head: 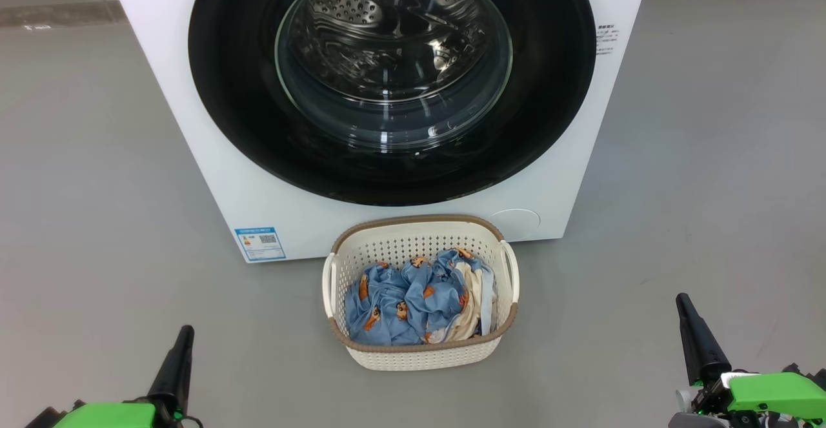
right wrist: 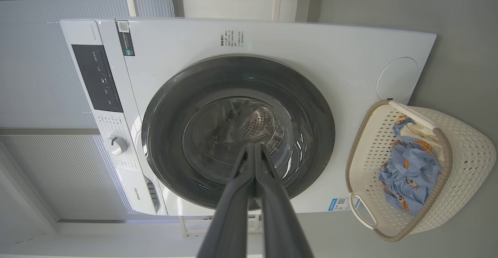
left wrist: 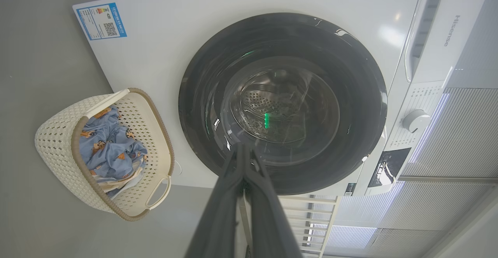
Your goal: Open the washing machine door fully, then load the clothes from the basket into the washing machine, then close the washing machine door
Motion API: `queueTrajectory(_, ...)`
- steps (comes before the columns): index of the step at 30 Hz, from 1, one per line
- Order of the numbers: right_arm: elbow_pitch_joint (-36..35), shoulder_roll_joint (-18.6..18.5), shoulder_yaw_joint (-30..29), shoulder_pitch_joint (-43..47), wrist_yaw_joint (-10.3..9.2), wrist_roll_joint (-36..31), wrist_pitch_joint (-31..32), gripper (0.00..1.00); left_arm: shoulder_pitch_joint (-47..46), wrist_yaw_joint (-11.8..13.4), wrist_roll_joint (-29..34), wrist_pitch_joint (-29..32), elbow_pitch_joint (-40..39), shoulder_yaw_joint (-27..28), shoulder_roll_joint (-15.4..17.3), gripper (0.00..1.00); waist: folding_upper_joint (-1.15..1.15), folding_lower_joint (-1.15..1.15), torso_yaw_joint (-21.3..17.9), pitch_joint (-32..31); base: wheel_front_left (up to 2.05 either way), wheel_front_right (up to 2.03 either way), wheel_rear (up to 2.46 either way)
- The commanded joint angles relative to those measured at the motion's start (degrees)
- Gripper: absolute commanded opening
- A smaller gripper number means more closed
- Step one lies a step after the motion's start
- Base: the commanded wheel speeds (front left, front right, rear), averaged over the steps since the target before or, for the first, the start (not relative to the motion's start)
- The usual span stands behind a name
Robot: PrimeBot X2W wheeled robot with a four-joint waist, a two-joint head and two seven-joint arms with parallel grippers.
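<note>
The white washing machine stands ahead with its round glossy black door closed flat against the front; the steel drum shows through the glass window. On the floor in front sits the cream basket holding the light blue printed clothes and some cream cloth. My left gripper is low at the left, shut and empty. My right gripper is low at the right, also shut and empty. Both are well back from the basket and the door.
Grey floor surrounds the machine and the basket. A blue label sticker sits at the machine's lower left corner. A control panel and knob are on the machine's top strip. A white rack and blinds stand behind.
</note>
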Motion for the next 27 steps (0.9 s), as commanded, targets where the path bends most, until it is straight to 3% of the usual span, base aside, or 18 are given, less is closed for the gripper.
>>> queueTrajectory(1,-1.4,-0.3,1.6,-2.3,0.1,0.3,0.4,0.0,-2.3,-0.2,-0.4,0.3,-1.1,1.9,0.7,0.0,0.0,0.0,0.0,0.0,0.0,0.0,0.0)
queueTrajectory(27,-1.4,-0.3,1.6,-2.3,0.1,0.3,0.4,0.0,-2.3,-0.2,-0.4,0.3,-1.1,1.9,0.7,0.0,0.0,0.0,0.0,0.0,0.0,0.0,0.0)
